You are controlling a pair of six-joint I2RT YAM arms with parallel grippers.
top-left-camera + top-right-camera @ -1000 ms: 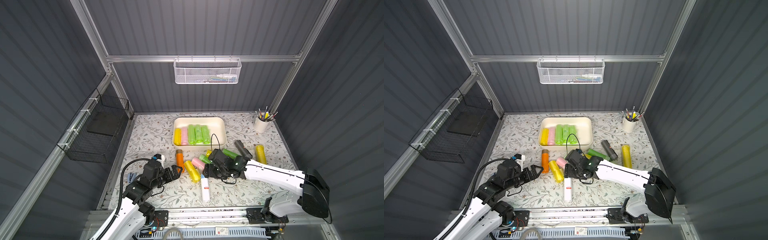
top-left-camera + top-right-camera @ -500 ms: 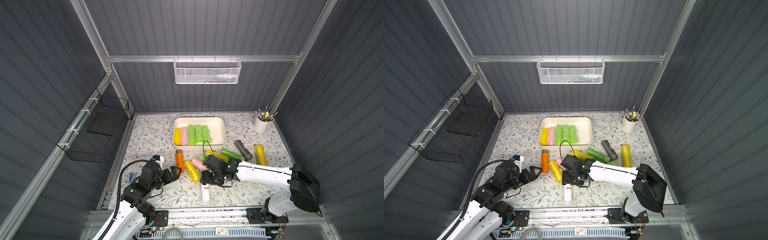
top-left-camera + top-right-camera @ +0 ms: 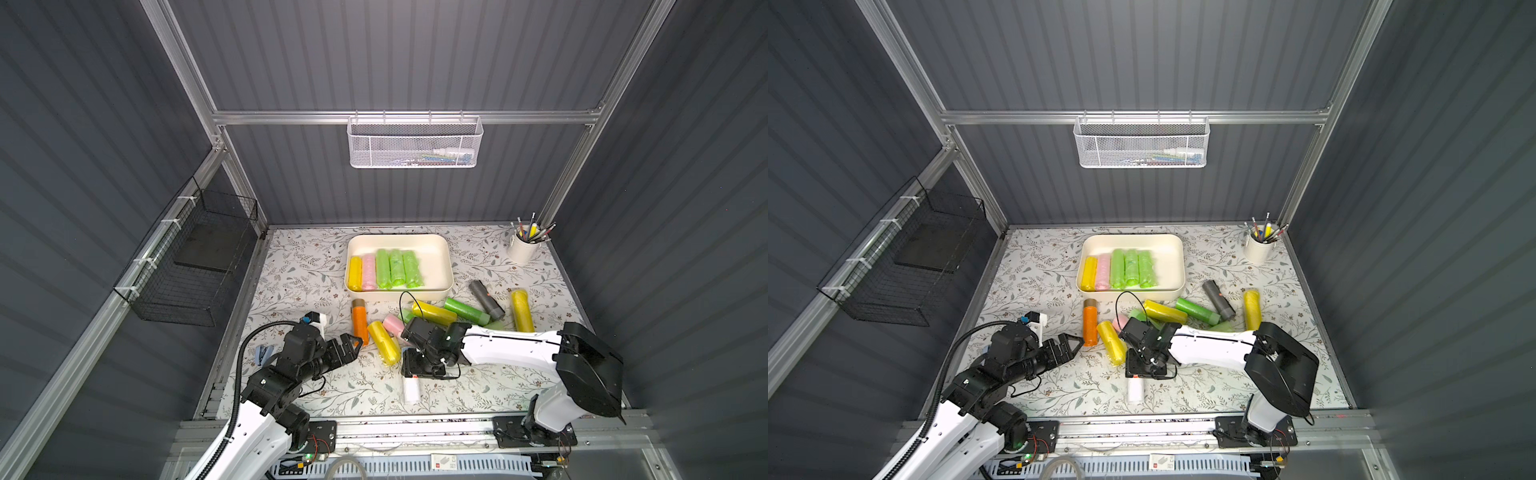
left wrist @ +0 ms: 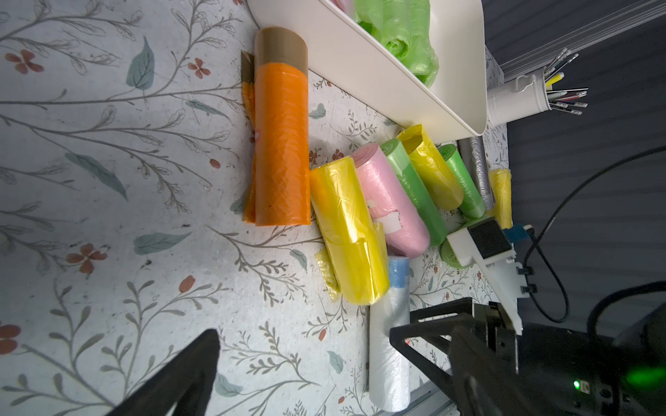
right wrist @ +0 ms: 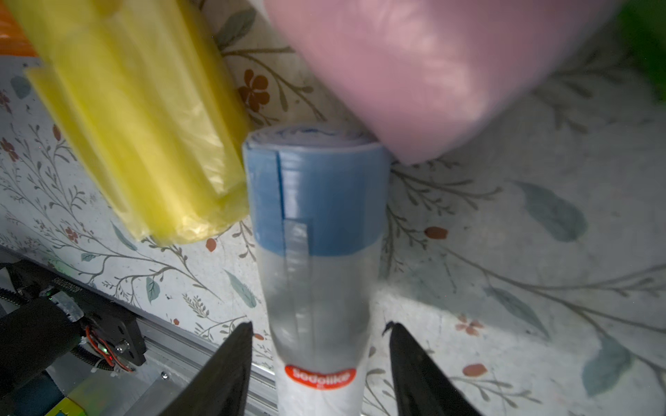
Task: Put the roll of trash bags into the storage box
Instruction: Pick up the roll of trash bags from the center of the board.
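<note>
Nearest, flat on the mat (image 3: 291, 286): white roll (image 3: 411, 390), straddled by right gripper (image 5: 317, 326), jaws part open, seemingly not touching yet. Long axis front to back, blue end toward the box. Left gripper (image 3: 349, 341) empty, jaws wide. Beyond, loose rolls (image 3: 384, 343). Farthest, box (image 3: 447, 266), five rolls inside. Grasp, carry and drop all left.
</note>
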